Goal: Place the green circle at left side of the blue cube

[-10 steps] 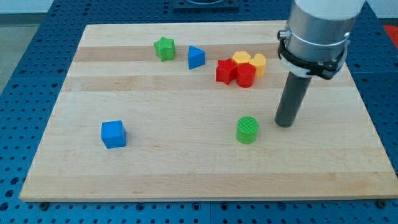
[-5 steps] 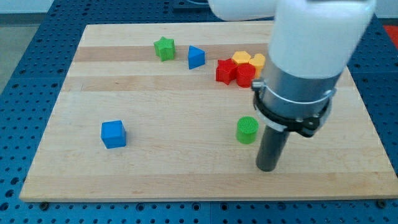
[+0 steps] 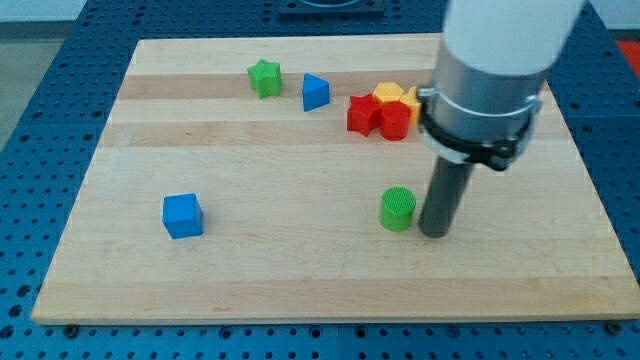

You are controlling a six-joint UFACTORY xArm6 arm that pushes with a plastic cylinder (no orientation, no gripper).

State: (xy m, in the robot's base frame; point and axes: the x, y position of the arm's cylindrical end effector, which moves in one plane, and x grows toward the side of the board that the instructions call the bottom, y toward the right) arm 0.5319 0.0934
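Note:
The green circle (image 3: 397, 209) is a short ribbed cylinder standing right of the board's middle. The blue cube (image 3: 183, 215) sits far to the view's left, near the board's lower left. My tip (image 3: 434, 233) rests on the board just to the right of the green circle, a small gap from it, slightly lower in the view. The rod and the arm's grey and white body rise above it and hide part of the yellow blocks.
A green star (image 3: 264, 77) and a blue triangle (image 3: 315, 92) lie near the view's top. Two red blocks (image 3: 378, 116) and yellow blocks (image 3: 392, 95) cluster at the top right. The wooden board (image 3: 300, 280) lies on a blue perforated table.
My tip swung from the right of the green circle down toward the view's bottom, then back up to sit close beside the circle's right. The blocks have not moved.

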